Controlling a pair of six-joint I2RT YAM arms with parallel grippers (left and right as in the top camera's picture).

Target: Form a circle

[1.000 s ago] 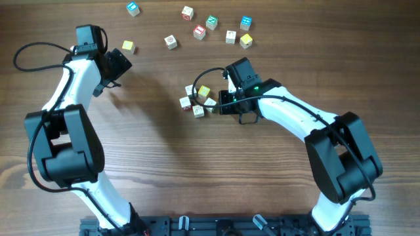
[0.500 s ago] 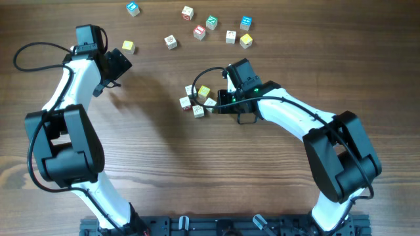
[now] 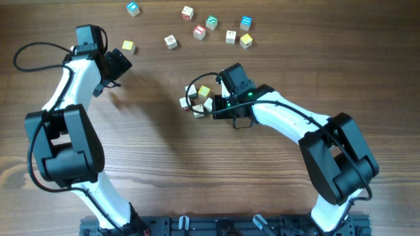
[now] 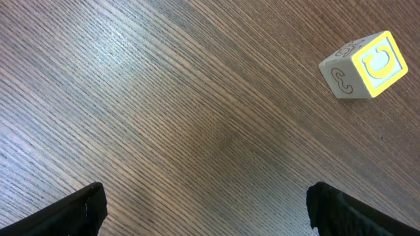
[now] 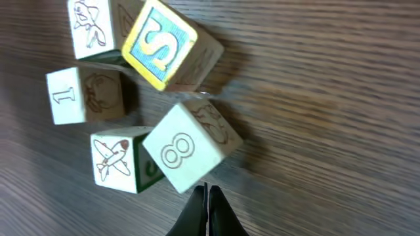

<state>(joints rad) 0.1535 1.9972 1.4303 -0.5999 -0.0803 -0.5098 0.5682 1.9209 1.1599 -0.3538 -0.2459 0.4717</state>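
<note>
Five cubes to tighten into the circle [image 3: 199, 101], mid-table. Push the 8 cube [image 5: 187, 149] inward with the right gripper [image 5: 204, 196], pinched shut and empty, tip at its corner; go slowly, without scattering the rest. Leave the left gripper [image 4: 203, 203], spread wide and empty, well apart.

My left arm [image 3: 69, 85]: elbow folded low near the base, forearm running up the left side, wrist turned inward toward the centre. My left gripper [image 3: 120, 65]: jaws spread as wide as they go. In the left wrist view the fingers [image 4: 75, 211] show only as dark tips at the two bottom corners, well apart.

My right arm [image 3: 289, 121]: extended on a diagonal from its shoulder toward the centre, with a green light [image 3: 249, 96] lit on the wrist housing. My right gripper [image 5: 204, 208]: jaws fully closed, fingertips pressed together into a single thin dark point, pointing left in the overhead view.
</note>
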